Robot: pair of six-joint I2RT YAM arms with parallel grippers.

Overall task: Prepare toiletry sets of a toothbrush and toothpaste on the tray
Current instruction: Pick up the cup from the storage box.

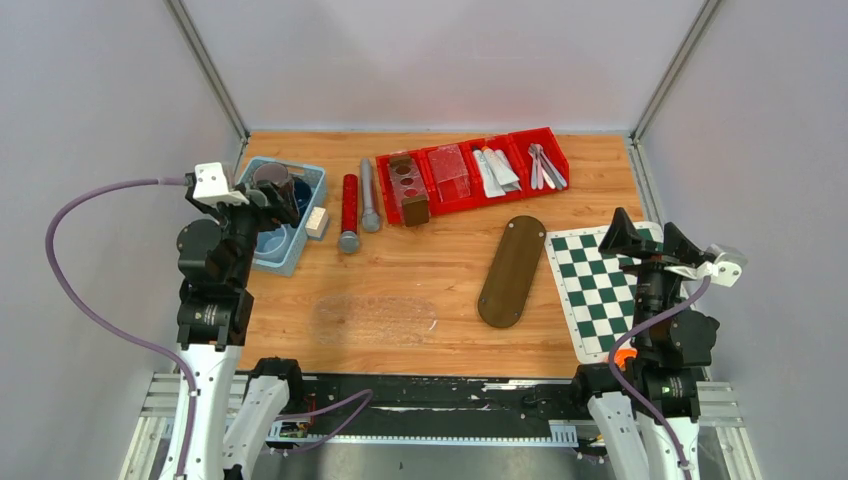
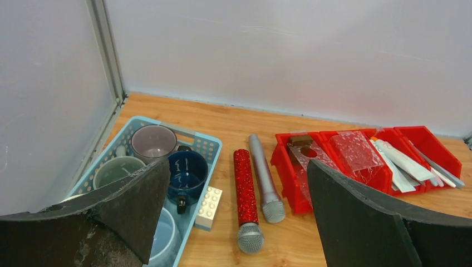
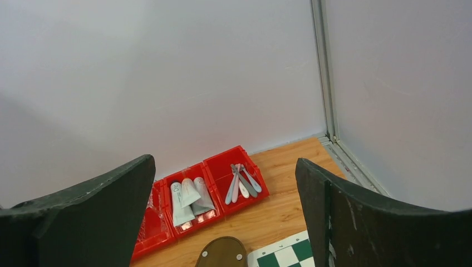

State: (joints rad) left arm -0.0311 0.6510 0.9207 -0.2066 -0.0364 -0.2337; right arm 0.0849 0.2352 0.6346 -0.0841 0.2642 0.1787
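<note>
Several toothbrushes [image 1: 545,165] [image 3: 240,182] lie in the rightmost red bin at the back of the table. Toothpaste tubes [image 1: 497,170] [image 3: 189,200] fill the bin to its left. A brown oval tray [image 1: 512,270] [image 3: 222,255] lies bare on the wood, in front of the bins. My left gripper [image 1: 280,195] [image 2: 236,167] hovers open over the blue basket, far left, holding nothing. My right gripper [image 1: 648,238] [image 3: 224,162] is open and holding nothing above the chessboard mat, right of the tray, facing the bins.
A blue basket [image 1: 300,250] of mugs stands at the left, a white brick [image 1: 317,222] beside it. Red [image 1: 349,205] and grey [image 1: 368,200] microphones lie between the basket and the red bins [image 1: 385,175]. A green chessboard mat [image 1: 595,290] covers the right side.
</note>
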